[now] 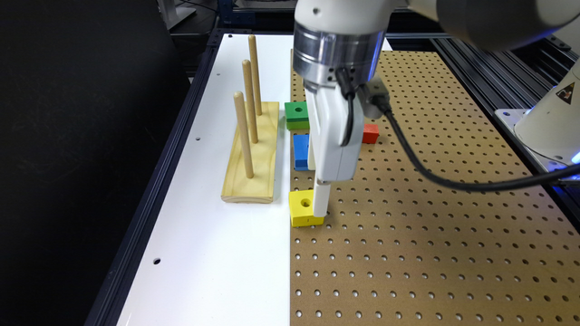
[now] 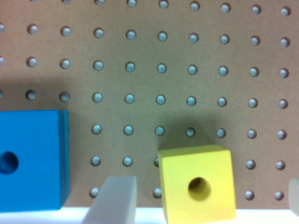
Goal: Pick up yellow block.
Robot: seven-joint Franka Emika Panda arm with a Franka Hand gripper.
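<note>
The yellow block [image 1: 304, 209] [image 2: 196, 184], a small square with a round centre hole, lies flat on the brown pegboard [image 1: 430, 226] right at the seam with the white board. My gripper [image 1: 321, 199] [image 2: 203, 200] is lowered over it and open. In the wrist view the block sits between the two pale fingers [image 2: 114, 200], apart from both and farther from the one just showing at the frame's edge. Neither finger touches it.
A larger blue block [image 1: 300, 151] [image 2: 30, 158] lies just beyond the yellow one, with a green block [image 1: 297, 115] and a red block [image 1: 370, 133] farther back. The pale wood peg base [image 1: 251, 154] with three upright pegs stands on the white board [image 1: 217, 253] at the exterior view's left.
</note>
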